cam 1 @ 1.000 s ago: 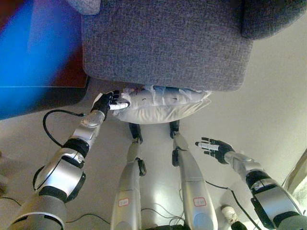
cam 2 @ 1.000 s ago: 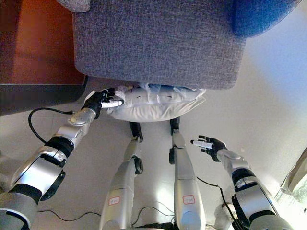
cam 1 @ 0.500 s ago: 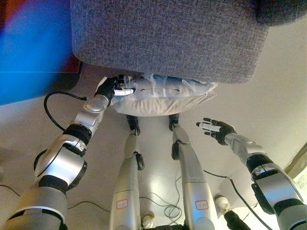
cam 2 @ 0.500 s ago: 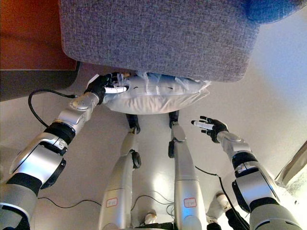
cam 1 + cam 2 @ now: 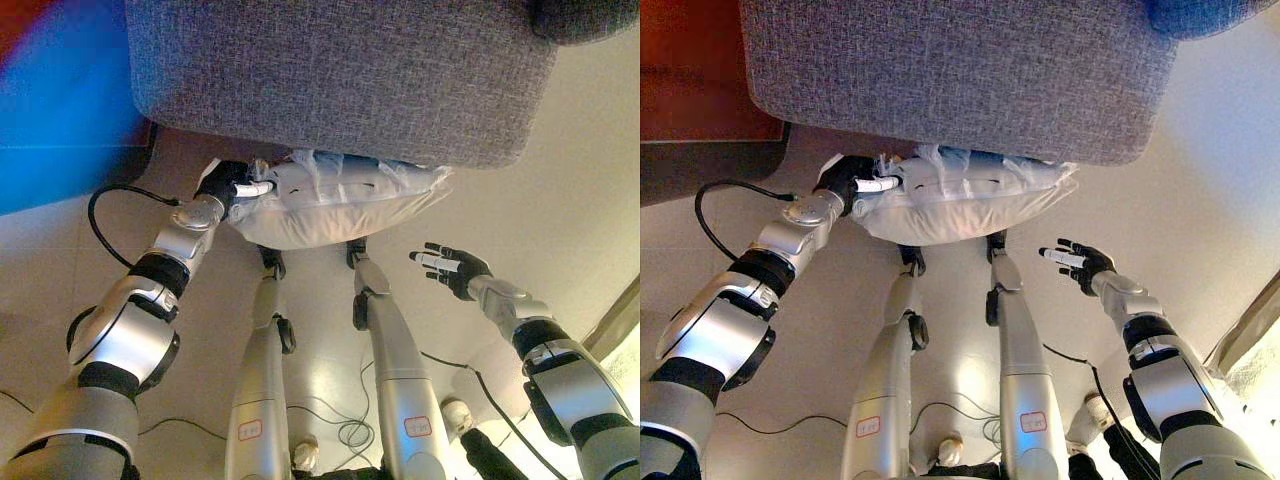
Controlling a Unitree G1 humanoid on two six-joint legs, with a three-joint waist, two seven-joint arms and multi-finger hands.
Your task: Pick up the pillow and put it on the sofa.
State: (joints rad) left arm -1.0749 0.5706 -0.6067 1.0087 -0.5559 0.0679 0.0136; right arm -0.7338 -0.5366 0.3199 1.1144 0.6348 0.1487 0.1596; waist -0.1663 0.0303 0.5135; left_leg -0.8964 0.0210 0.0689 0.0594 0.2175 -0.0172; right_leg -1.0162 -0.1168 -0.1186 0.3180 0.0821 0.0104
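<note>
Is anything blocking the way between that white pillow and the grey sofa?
Nothing visible. The pillow, gripped at its end by the left hand, sits just below the sofa front; the right hand is open, apart.

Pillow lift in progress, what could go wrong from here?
Only the left hand grips the white pillow in clear plastic wrap, at one end; the slick wrap may slip. The right hand hangs open, apart, so the far end may sag. The pillow sits below the grey fabric sofa edge and may catch.
</note>
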